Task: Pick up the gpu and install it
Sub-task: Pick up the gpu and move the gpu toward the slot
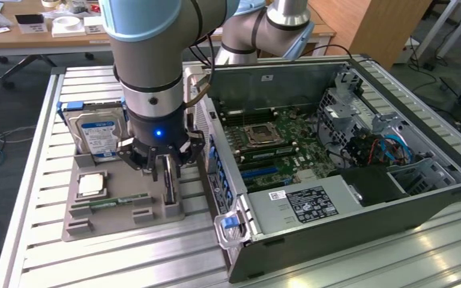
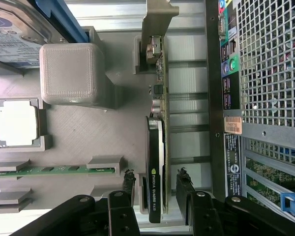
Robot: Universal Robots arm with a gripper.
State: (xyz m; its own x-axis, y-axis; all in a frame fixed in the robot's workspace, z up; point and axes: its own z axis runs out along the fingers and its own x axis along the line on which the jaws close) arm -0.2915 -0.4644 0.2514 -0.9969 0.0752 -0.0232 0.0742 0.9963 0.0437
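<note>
The gpu stands on edge in a slot of the grey holder tray, at its side nearest the computer case. In the wrist view the gpu shows a black fan shroud, a thin board edge and a silver bracket at the far end. My gripper hangs directly over it, low, and is open. In the wrist view my gripper straddles the card's near end, one black finger on each side, with a small gap showing between each finger and the card.
On the tray sit a silver hard drive, a CPU and a green memory stick. The open computer case lies close beside the tray on the exterior view's right, its motherboard exposed. The case's rear grille runs alongside the card.
</note>
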